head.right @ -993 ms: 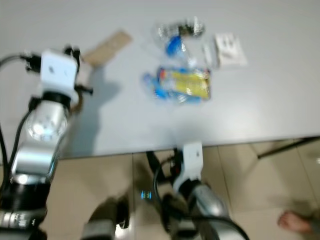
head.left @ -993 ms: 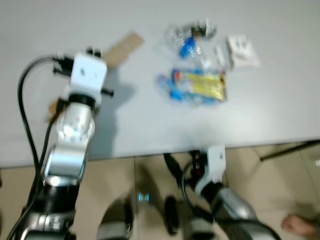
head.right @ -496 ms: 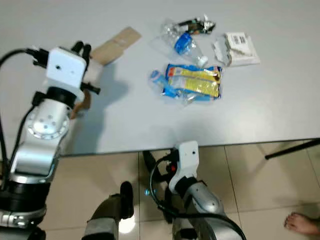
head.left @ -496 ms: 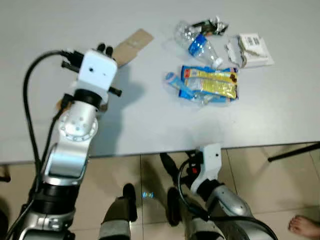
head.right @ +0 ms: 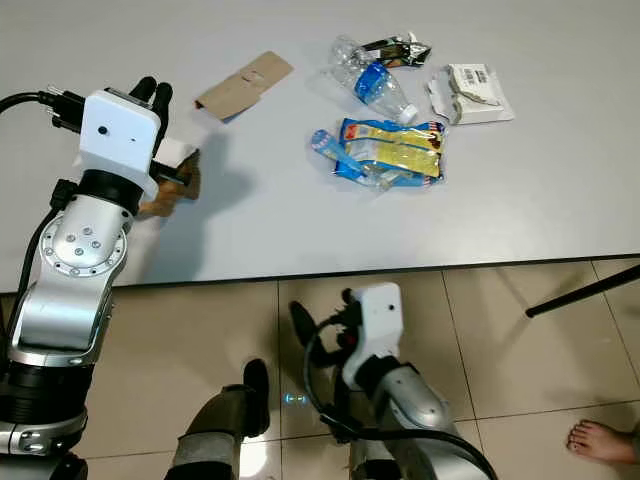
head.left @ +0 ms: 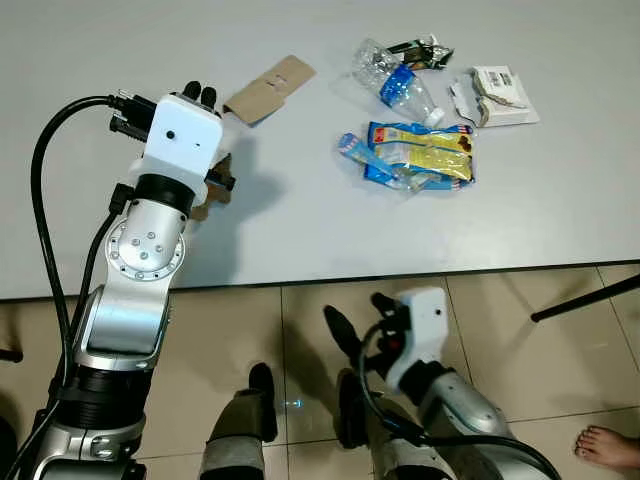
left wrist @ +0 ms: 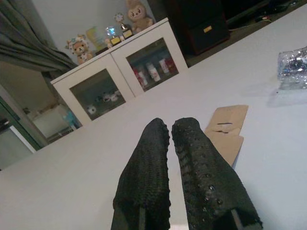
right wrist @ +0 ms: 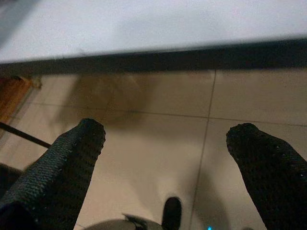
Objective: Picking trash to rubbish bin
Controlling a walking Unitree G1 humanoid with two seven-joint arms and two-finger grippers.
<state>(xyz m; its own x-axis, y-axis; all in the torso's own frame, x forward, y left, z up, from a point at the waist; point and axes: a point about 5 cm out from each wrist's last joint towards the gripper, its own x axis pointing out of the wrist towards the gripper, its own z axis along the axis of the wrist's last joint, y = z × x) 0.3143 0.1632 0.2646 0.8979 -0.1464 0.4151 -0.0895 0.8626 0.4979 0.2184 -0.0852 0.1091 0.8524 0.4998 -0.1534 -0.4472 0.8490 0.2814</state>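
Surface: grey table (head.left: 300, 230) across the upper frame, its front edge crossing mid-frame, tan tiled floor (head.left: 560, 400) below.
Trash: cardboard piece (head.left: 268, 88) upper centre; crushed clear bottle (head.left: 395, 85), blue-yellow wrapper (head.left: 415, 160) and white packet (head.left: 498, 92) clustered upper right.
Writing: too small for me to read.
My left gripper (left wrist: 170, 139): fingers pressed together, holding nothing, over the table's left part near the cardboard.
My right gripper (right wrist: 165, 139): fingers wide apart, empty, below the table edge over the floor.
Room: open tabletop between cardboard and wrapper.

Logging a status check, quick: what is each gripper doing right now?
Left gripper: shut, holding nothing, above the table.
Right gripper: open, empty, below the table edge.
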